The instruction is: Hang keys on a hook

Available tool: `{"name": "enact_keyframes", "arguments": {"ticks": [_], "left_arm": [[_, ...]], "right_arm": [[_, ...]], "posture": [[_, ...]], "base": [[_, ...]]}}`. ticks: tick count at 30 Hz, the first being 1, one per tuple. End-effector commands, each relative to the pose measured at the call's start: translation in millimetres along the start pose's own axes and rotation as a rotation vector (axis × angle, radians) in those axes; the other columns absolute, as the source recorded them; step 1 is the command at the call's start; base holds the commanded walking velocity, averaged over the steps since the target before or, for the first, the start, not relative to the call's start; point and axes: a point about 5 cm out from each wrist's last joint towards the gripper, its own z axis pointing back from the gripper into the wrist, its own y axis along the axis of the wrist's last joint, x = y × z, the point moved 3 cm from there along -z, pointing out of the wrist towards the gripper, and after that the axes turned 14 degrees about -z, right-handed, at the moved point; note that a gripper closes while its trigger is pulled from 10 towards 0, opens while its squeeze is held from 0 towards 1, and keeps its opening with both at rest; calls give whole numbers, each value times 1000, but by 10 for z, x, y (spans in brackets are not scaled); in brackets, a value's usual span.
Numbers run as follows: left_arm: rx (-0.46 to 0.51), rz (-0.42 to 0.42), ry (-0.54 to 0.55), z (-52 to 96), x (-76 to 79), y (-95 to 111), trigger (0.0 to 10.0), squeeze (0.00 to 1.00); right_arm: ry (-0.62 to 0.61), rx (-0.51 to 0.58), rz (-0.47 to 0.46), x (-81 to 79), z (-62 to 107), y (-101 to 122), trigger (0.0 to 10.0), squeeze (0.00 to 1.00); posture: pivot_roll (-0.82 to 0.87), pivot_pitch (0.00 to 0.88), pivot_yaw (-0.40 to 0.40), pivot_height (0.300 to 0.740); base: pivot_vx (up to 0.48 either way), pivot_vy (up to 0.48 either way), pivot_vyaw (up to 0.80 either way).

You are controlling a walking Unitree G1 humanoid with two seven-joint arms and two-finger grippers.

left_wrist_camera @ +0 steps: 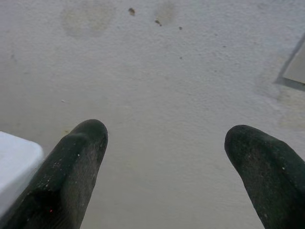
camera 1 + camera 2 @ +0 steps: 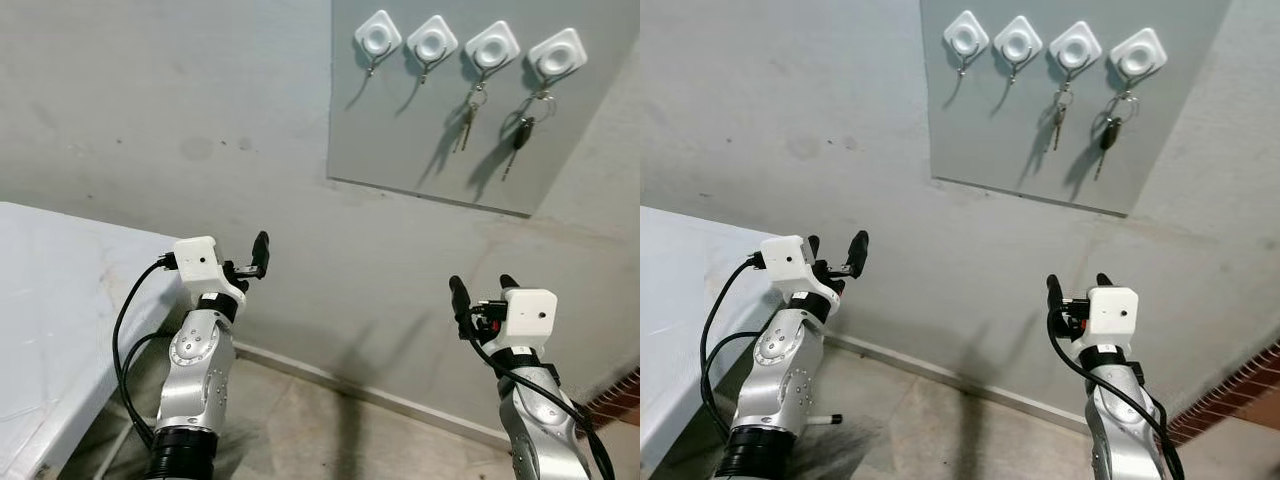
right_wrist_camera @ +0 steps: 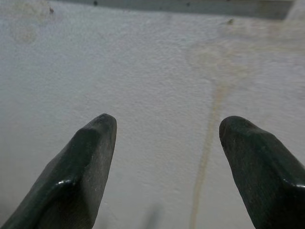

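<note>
— Where are the keys?

— Up on the grey board point(image 2: 400, 140): silver keys point(image 2: 468, 122) on the third hook point(image 2: 492, 47), a black-headed key point(image 2: 522, 133) on the fourth hook point(image 2: 557, 54).

— And your grippers?

— I've got the left gripper point(image 1: 164, 171) and right gripper point(image 3: 164, 162) both raised toward the bare wall point(image 2: 150, 110), well below the board, fingers spread apart, holding nothing. White table point(image 2: 50, 300) sits at my left.

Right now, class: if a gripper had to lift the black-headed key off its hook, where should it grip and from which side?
Probably the black head of the black-headed key, approached from the front, fingers either side: it hangs flat against the grey board below the rightmost hook, blade down. The ring would then need lifting upward off the hook.
</note>
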Motion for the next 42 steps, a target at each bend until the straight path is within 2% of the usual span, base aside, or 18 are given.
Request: {"name": "enact_keyframes", "arguments": {"ticks": [1,31,42], "left_arm": [[-3,-12,2,-12,9,2,10000,0],[-3,-12,12,-38,20,11,10000,0],[31,-16,0,-40,40,108,10000,0]], "right_arm": [[14,9,1,-22,-11,42,10000,0],[45,5,1,-79,-60,55,10000,0],[66,38,11,-109,-121,176,10000,0]], "posture": [[-95,0,0,740],[-86,0,-15,740],[-82,0,-22,740]], "base": [[0,0,800],[0,0,800],[0,0,800]]}}
